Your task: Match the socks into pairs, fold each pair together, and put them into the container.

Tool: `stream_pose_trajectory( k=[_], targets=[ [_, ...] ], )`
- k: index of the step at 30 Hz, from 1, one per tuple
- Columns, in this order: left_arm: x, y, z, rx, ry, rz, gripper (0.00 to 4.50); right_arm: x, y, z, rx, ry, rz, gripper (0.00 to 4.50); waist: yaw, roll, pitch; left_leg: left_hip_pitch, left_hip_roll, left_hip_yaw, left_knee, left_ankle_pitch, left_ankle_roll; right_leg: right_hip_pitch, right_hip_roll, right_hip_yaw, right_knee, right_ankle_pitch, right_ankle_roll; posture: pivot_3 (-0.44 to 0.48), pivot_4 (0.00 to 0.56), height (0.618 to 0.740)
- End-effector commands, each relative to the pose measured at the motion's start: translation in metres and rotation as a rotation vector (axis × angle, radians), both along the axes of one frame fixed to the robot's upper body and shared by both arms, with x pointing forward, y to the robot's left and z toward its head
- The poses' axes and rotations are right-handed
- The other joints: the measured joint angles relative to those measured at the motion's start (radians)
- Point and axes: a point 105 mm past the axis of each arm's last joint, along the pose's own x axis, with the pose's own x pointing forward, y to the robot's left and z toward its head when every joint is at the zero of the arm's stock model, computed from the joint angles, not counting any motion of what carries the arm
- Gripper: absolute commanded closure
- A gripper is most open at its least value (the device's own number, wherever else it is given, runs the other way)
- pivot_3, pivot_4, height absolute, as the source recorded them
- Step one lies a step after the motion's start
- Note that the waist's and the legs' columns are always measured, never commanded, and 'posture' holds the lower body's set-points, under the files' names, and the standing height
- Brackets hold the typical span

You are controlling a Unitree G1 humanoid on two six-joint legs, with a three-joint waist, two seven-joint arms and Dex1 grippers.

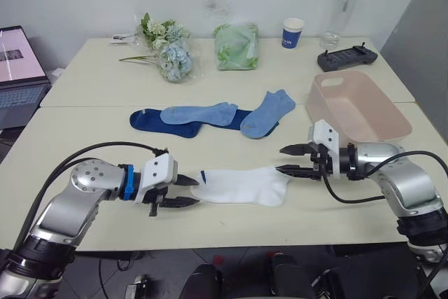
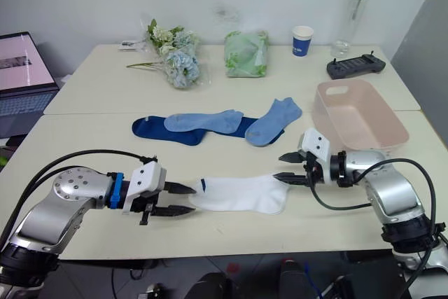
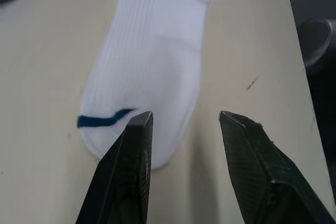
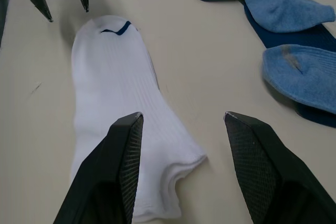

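left hand [image 1: 187,191] spread at white sock's [image 1: 245,185] toe | right hand [image 1: 287,160] spread at its cuff | sock flat on surface [image 1: 105,113]

- 1 white sock [image 1: 245,185] visible, maybe two stacked, couldn't tell
- 2 light blue socks [image 1: 199,113] [image 1: 268,113]
- navy socks [image 1: 162,123]: at least 1, partly covered
- 1 tub [image 1: 360,106]
- 1 cup [image 1: 292,33]
- 1 bottle [image 1: 348,6]
- 1 laptop [image 1: 19,71]
- 2 grippers [image 1: 176,192] [image 1: 294,160]

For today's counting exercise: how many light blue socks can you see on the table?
2. One light blue sock lies across the navy sock; the other lies nearer the pink tub. None seem hidden.
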Motion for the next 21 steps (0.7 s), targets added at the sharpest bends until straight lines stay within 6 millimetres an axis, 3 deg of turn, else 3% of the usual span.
stream_pose_trajectory(
  k=[1,4,6,9,10,13,16,21],
  targets=[
    [0.011,-0.004,0.012,-0.054,-0.074,0.041,2.43,-0.006,0.017,0.009,0.018,-0.067,0.049,1.86,-0.001,0.0,0.0,0.0,0.0,0.0,0.0,0.0,0.0,0.0,0.0,0.0,0.0,0.0,0.0,0.0,0.15,0.74],
    [0.019,-0.013,0.001,-0.083,-0.08,0.092,3.06,-0.005,0.037,-0.006,0.021,-0.108,0.024,2.48,-0.002,0.0,0.0,0.0,0.0,0.0,-0.001,0.0,0.0,-0.001,-0.001,0.001,0.0,0.0,0.0,0.0,0.15,0.74],
    [0.02,-0.024,-0.006,-0.12,-0.065,0.102,3.66,-0.002,0.046,-0.018,0.02,-0.132,-0.004,3.15,-0.003,0.0,-0.001,0.0,0.0,0.0,-0.001,0.0,0.0,-0.001,-0.001,0.002,0.0,0.0,0.0,0.0,0.15,0.74],
    [0.019,-0.037,-0.02,-0.103,-0.054,0.107,4.5,-0.001,0.044,-0.036,-0.075,-0.182,0.002,4.19,-0.001,0.0,-0.001,0.0,-0.001,0.0,0.0,0.0,0.0,-0.001,-0.001,0.002,0.0,0.0,0.0,0.0,0.15,0.74],
    [0.019,-0.04,-0.023,-0.103,-0.048,0.111,4.5,-0.001,0.043,-0.039,-0.089,-0.191,0.003,4.46,0.0,0.0,-0.001,0.0,-0.001,0.0,0.0,0.0,-0.001,-0.001,-0.001,0.002,0.0,0.0,0.0,0.0,0.15,0.74],
    [0.013,-0.043,-0.046,-0.046,-0.011,0.111,4.5,0.0,0.038,-0.052,-0.108,-0.169,-0.007,4.46,0.0,0.0,-0.001,0.0,-0.001,0.0,0.0,0.0,0.0,-0.001,-0.001,0.002,0.0,0.0,0.0,0.0,0.15,0.74],
    [0.006,-0.028,-0.069,0.035,0.012,0.133,4.5,0.0,0.022,-0.06,-0.138,-0.151,-0.028,4.46,-0.001,0.0,-0.001,0.001,-0.001,0.0,-0.001,0.0,-0.001,-0.001,0.0,0.002,0.0,0.0,0.0,0.0,0.15,0.74],
    [0.007,-0.005,-0.068,0.062,-0.018,0.172,4.5,0.001,-0.006,-0.059,-0.179,-0.153,-0.063,4.46,-0.001,0.001,-0.003,0.003,-0.001,0.0,-0.001,0.0,0.0,0.001,0.0,0.002,0.0,0.0,0.0,0.0,0.15,0.74]
  ],
)
